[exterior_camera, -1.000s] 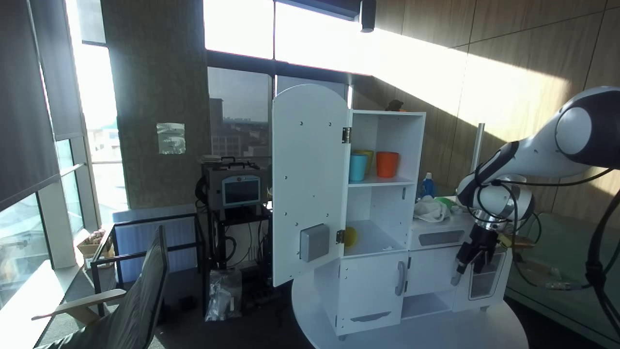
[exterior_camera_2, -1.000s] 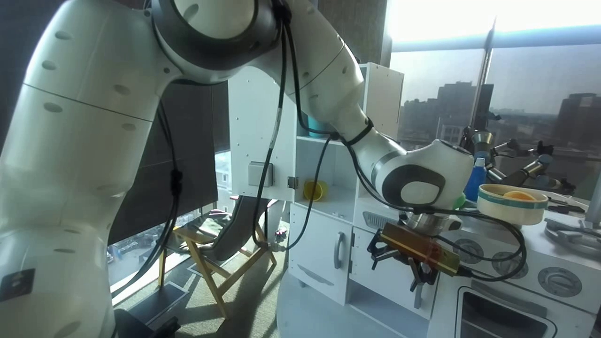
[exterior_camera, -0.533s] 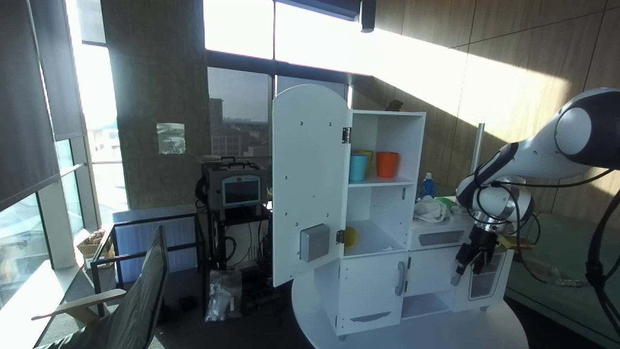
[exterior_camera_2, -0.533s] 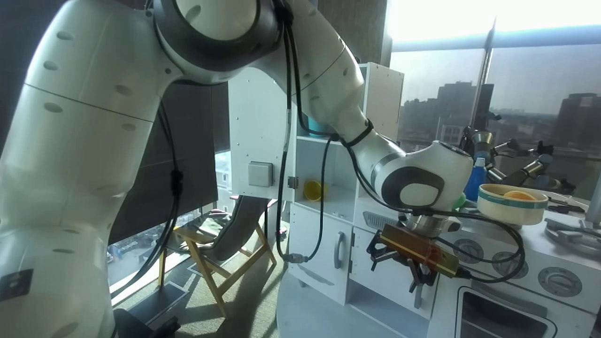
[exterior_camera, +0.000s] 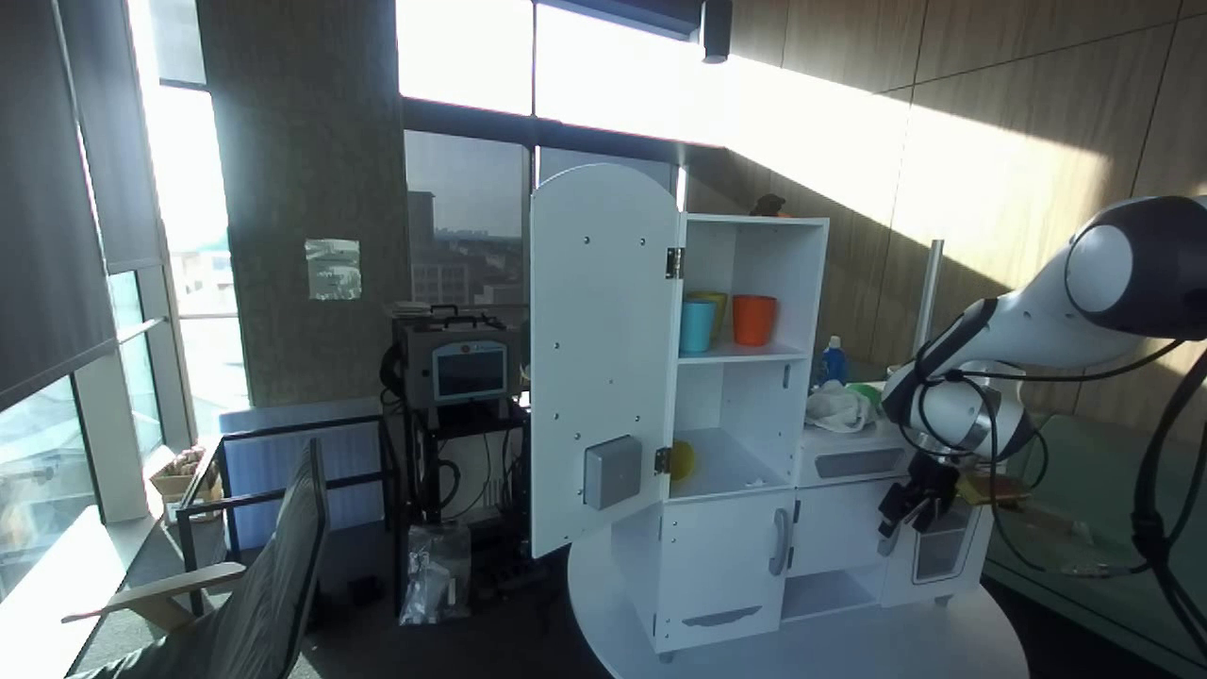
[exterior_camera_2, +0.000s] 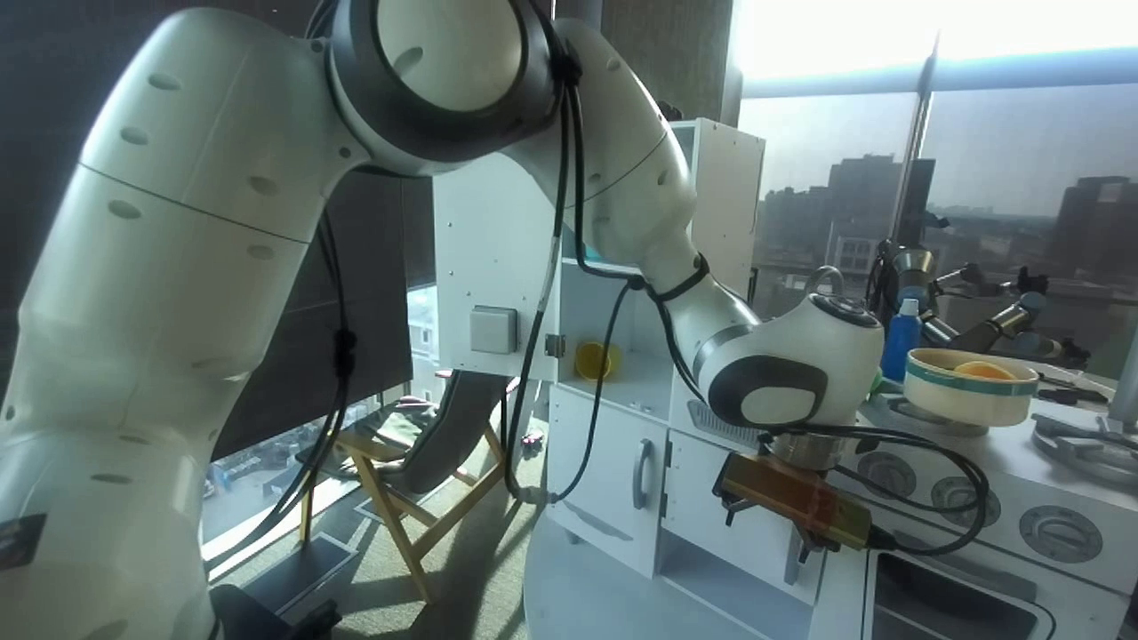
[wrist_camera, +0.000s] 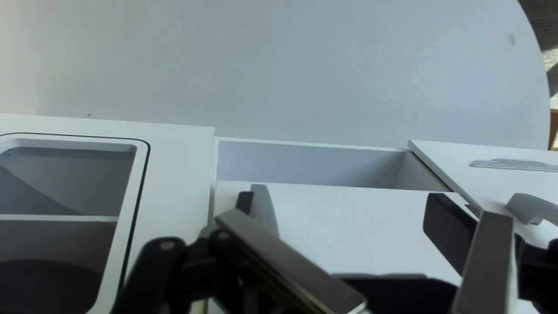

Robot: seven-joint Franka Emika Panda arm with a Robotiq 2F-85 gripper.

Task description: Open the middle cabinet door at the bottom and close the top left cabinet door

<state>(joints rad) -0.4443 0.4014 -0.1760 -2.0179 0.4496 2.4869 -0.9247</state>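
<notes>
The top left cabinet door (exterior_camera: 603, 321) stands swung wide open, its grey square fitting (exterior_camera: 611, 471) facing out; it also shows in an exterior view (exterior_camera_2: 471, 249), partly behind the arm. The middle cabinet door at the bottom (exterior_camera: 834, 533) is shut; it also shows in an exterior view (exterior_camera_2: 698, 502) and the wrist view (wrist_camera: 357, 244). Its handle (wrist_camera: 264, 205) lies between my jaws, close beside the left fingertip in the wrist view. My gripper (wrist_camera: 347, 216) is wide open and empty in front of this door; it also shows in both exterior views (exterior_camera: 903, 528) (exterior_camera_2: 766, 535).
Left of the middle door is another low white door (exterior_camera: 721, 566); right of it is the oven door (exterior_camera: 941, 542). A bowl (exterior_camera_2: 969, 391) and a blue bottle (exterior_camera_2: 901, 342) stand on the counter. Cups, including an orange one (exterior_camera: 753, 321), sit on the shelves. Cables hang from the arm.
The arm has lowered and my gripper has shifted and tilted, its fingers now around the middle door's handle area. The doors have not moved.
</notes>
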